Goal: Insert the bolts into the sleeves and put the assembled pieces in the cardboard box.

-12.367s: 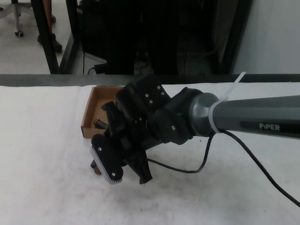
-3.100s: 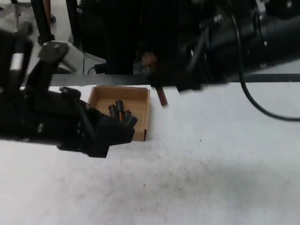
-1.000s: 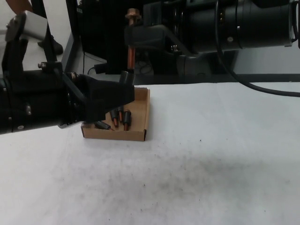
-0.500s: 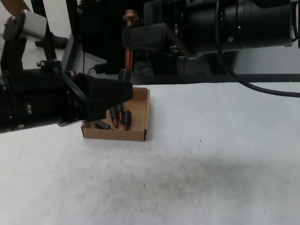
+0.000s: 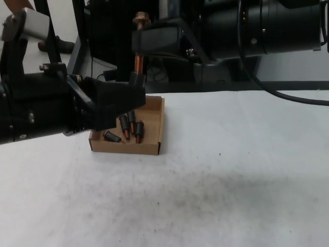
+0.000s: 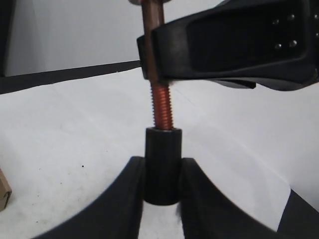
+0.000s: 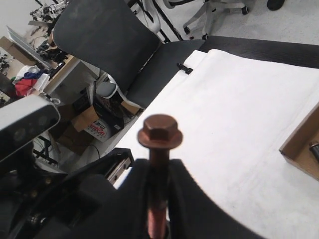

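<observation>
My right gripper (image 5: 140,42) hangs above the far left of the bench, shut on a copper bolt (image 5: 139,49) that stands upright, head up. Directly under it my left gripper (image 5: 134,86) is shut on a black sleeve (image 5: 136,79). In the left wrist view the bolt (image 6: 162,107) has its threaded tip at the mouth of the sleeve (image 6: 162,167), which sits between my own fingers (image 6: 122,201). The right wrist view looks down on the bolt's hex head (image 7: 160,130). The cardboard box (image 5: 153,121) lies on the bench behind, holding several assembled pieces (image 5: 131,126).
White cloth covers the bench (image 5: 231,170), with free room to the right and front. A corner of the box (image 7: 301,149) is seen in the right wrist view. An office chair (image 7: 107,42) and clutter stand beyond the bench's left end.
Over the last second the bolt has shifted slightly left and down, and the sleeve has come up to meet its tip. Before that both arms rose from the bench.
</observation>
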